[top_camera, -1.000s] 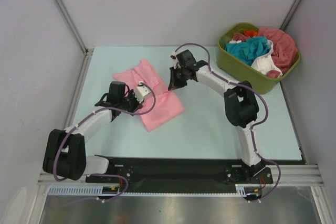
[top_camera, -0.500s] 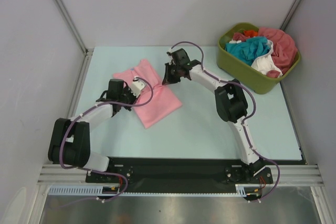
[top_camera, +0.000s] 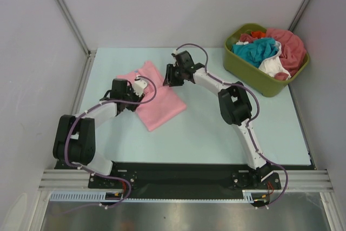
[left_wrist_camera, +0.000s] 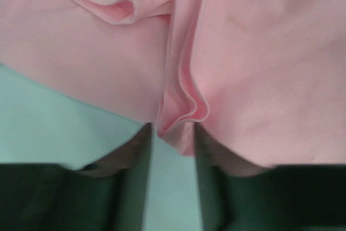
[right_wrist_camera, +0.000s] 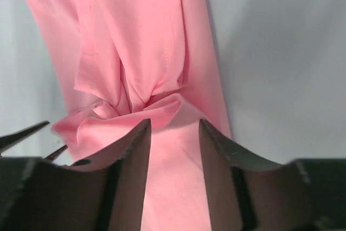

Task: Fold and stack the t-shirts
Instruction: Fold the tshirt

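A light pink t-shirt (top_camera: 159,104) lies folded on the pale green table, left of centre. My left gripper (top_camera: 136,97) is at its left edge. In the left wrist view that gripper (left_wrist_camera: 173,133) is open, and a raised fold of the pink t-shirt (left_wrist_camera: 181,109) sits loose at its fingertips (left_wrist_camera: 138,160). My right gripper (top_camera: 170,77) is at the shirt's far right corner. In the right wrist view it (right_wrist_camera: 174,128) is open just over a bunched crease of the pink t-shirt (right_wrist_camera: 157,101). More t-shirts (top_camera: 259,50), teal, white and coral-red, fill the tub.
The olive-green plastic tub (top_camera: 244,72) stands at the table's back right corner. Grey walls with metal posts close in the left, back and right sides. A black base rail (top_camera: 173,174) runs along the near edge.
Both grippers were shut on the pink shirt's edge and drew it leftward. Both jaws now stand apart and the cloth lies loose between them.
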